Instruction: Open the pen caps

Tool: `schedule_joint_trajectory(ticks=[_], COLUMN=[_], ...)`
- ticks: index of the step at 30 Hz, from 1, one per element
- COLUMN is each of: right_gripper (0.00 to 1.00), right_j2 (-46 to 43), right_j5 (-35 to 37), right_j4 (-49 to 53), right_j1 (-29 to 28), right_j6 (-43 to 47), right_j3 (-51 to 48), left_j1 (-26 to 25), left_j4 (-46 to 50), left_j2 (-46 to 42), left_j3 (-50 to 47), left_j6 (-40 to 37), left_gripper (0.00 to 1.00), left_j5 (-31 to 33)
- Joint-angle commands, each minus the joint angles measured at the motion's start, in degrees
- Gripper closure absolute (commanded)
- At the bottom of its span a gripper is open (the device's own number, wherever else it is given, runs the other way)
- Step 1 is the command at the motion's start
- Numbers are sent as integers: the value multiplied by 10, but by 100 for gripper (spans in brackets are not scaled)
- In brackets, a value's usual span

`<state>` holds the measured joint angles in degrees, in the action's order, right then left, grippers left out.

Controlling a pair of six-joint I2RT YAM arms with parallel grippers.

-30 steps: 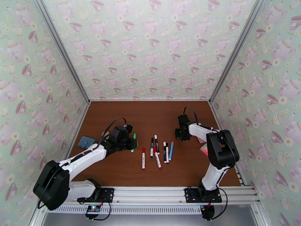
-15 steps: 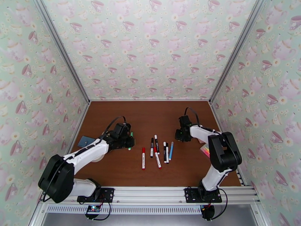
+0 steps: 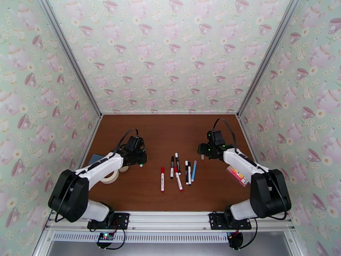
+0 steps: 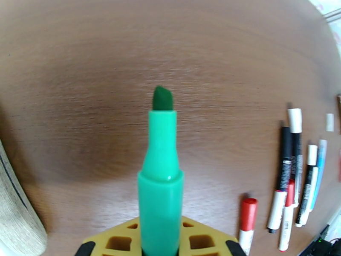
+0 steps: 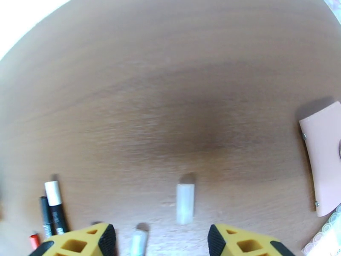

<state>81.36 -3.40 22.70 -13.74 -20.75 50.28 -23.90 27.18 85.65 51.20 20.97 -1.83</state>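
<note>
Far L on the brown table there's a roll of beige tape lying flat, right beside the L arm's forearm.

Next over, the left gripper is clamped tight on the green pen. Cap's off, and the dark green chisel tip is bare and points straight out from the wrist cam over bare wood. The barrel sits between the yellow fingers. Can't tell if the tip touches the table.

Mid table, the other pens lie in a loose row, roughly parallel, running front to back. The L-most is a white one w/ a red cap, a bit apart from the rest. Then come black, white and red ones bunched close, w/ a light blue one on the R end. They look capped, but they're too small to be sure.

R of that row a white cap lies loose on the wood by itself. The right gripper is just behind it, fingers spread apart w/ nothing between them. The cap sits just ahead of the gap, not touching either finger.

Further R, a flat pink thing lies near the table edge.
</note>
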Motion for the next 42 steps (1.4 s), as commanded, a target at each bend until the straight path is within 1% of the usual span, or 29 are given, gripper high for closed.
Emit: schedule_joint_trajectory(ticks=[1, 4, 7, 8, 13, 18, 26, 31, 38, 42], right_gripper=[37, 36, 36, 36, 35, 34, 33, 33, 32, 32], right_j2=[-33, -54, -71, -75, -94, -102, -108, -110, -116, -125], right_j5=[-43, -64, -93, -106, -160, -190, -201, -204, -204, -200], right_j4=[-25, -32, -43, -49, -83, -88, -97, -101, -95, -86], right_j1=[3, 2, 2, 2, 2, 2, 2, 2, 2, 2], right_j6=[-15, -16, -17, -19, -27, -31, -38, -47, -49, -48], right_j3=[-26, -39, -55, -60, -83, -87, -83, -84, -87, -88], left_j1=[4, 7, 9, 9, 9, 8, 8, 9, 9, 9], left_j4=[5, 8, 1, 4, 16, 38, 60, 68, 71, 76], left_j2=[21, 46, 75, 88, 136, 178, 219, 237, 254, 262], left_j3=[29, 45, 56, 81, 126, 171, 204, 211, 215, 218], left_j6=[-24, -29, -36, -37, -46, -50, -45, -45, -38, -32], left_gripper=[97, 97, 97, 96, 97, 96, 95, 94, 89, 83], left_j5=[24, 44, 50, 53, 88, 115, 150, 147, 136, 133])
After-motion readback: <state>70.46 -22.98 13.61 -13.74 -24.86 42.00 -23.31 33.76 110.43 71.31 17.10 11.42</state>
